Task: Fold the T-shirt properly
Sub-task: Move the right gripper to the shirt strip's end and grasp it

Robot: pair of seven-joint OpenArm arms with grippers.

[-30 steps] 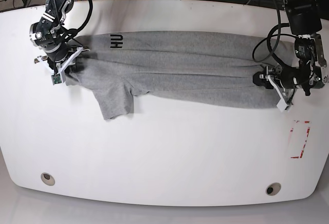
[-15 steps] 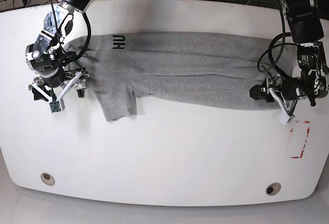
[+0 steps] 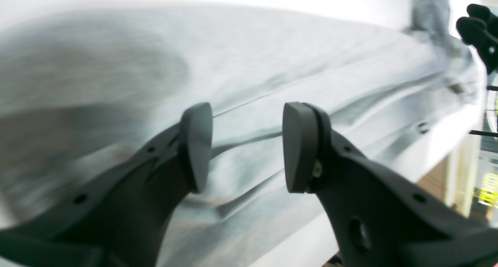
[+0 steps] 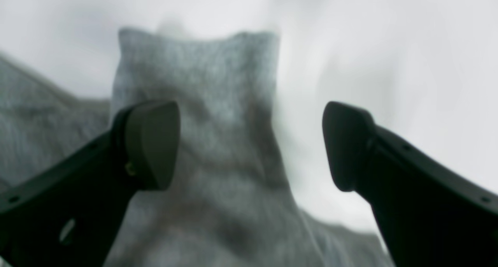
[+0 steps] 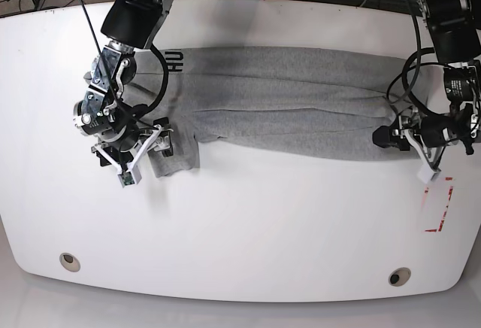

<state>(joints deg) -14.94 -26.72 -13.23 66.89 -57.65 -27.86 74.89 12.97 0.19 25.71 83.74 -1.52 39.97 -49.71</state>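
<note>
On the white table [image 5: 240, 223], we're seeing the T-shirt [image 5: 285, 110] lying folded into a long band, one sleeve sticking out front. Right gripper [image 4: 249, 146] is hovering over that sleeve, spread wide, gripping nothing. Left gripper [image 3: 247, 148] is sitting parted at the shirt's other end, also gripping nothing.

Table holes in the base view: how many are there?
2: one hole near the front left edge of the table, another hole near the front right. The T-shirt may hide more.

Bare table [image 5: 248, 215] lies open below the T-shirt [image 5: 285, 102]; red marking [image 5: 438, 204] near its right edge.
</note>
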